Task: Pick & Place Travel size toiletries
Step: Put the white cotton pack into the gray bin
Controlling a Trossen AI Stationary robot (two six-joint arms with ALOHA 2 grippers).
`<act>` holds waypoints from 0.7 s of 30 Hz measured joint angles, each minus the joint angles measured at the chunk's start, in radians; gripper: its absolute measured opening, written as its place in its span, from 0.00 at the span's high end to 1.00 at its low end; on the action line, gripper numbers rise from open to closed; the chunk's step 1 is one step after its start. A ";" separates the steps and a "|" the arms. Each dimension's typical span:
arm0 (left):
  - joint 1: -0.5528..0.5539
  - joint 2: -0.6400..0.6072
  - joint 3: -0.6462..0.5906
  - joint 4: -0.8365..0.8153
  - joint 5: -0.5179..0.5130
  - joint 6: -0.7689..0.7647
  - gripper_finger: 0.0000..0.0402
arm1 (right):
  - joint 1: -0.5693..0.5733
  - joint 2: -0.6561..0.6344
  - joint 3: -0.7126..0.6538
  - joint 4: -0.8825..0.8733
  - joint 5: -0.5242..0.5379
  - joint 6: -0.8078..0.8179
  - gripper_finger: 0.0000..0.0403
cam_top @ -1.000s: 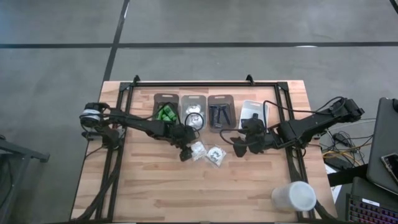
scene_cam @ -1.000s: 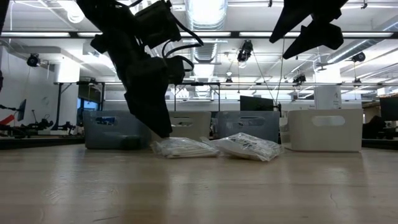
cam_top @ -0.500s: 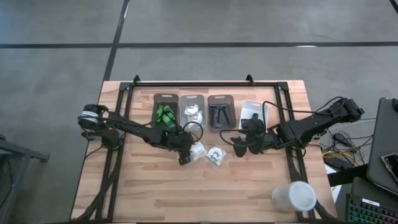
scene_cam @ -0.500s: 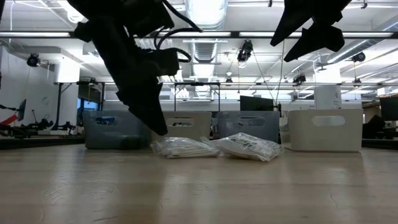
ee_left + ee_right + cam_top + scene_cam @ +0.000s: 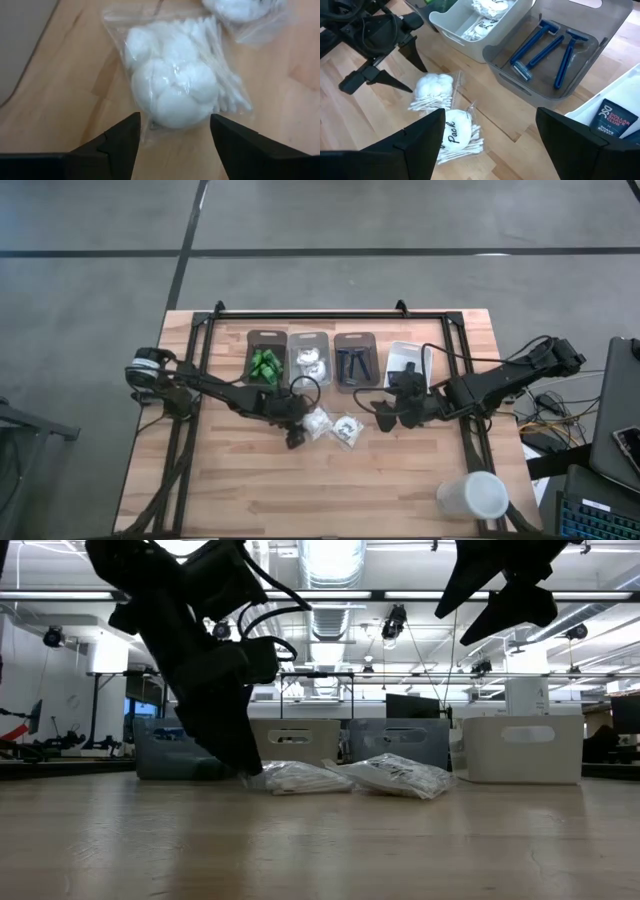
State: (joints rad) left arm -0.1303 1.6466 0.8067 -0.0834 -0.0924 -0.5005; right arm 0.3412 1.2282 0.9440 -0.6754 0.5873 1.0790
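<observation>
Overhead view: the left hand [image 5: 293, 438] is lowered to the wooden desk [image 5: 240, 490] at the edge of a clear-wrapped packet of cotton balls and swabs [image 5: 317, 422]. In the left wrist view its two dark fingers [image 5: 125, 137] are spread, one on each side of the packet [image 5: 172, 87], which lies flat on the desk; no finger visibly presses the wrap. A second packet [image 5: 347, 430] lies just beside the first, toward the right arm. In the low view the two packets [image 5: 297, 777] and [image 5: 398, 775] rest side by side in front of the bins, with the left hand [image 5: 235, 755] down at the first.

Four bins stand in a row along the far side of the desk. In order from the left arm's side they are: a grey bin of bright green mini bottles [image 5: 266, 362]; a clear bin holding more white packets [image 5: 311, 360]; a grey bin of blue disposable razors [image 5: 545, 47]; and a white bin [image 5: 412, 352] containing a small black tube [image 5: 611, 116].

The right hand [image 5: 388, 412] hangs above the desk near the white bin, fingers [image 5: 415, 137] spread and holding nothing. A large white cup [image 5: 472, 496] stands at the near right corner of the desk.
</observation>
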 joint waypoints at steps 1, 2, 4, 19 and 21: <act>0.000 0.000 -0.003 0.019 0.000 -0.005 0.40 | 0.000 0.000 0.000 0.000 0.000 0.001 0.25; 0.000 0.000 -0.006 0.041 0.000 -0.008 0.42 | 0.000 0.000 0.000 0.000 0.001 0.002 0.26; 0.000 0.000 -0.013 0.066 -0.001 -0.009 0.45 | 0.000 0.000 0.000 0.000 0.007 0.003 0.28; -0.004 0.000 -0.005 0.075 0.004 -0.006 0.93 | -0.002 0.000 0.000 0.000 0.016 0.003 0.37; -0.011 -0.004 0.009 0.074 0.009 -0.006 0.98 | -0.002 0.000 0.000 0.000 0.016 0.003 0.38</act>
State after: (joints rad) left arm -0.1416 1.6426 0.8154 -0.0097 -0.0837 -0.5068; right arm 0.3393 1.2282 0.9436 -0.6750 0.6033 1.0821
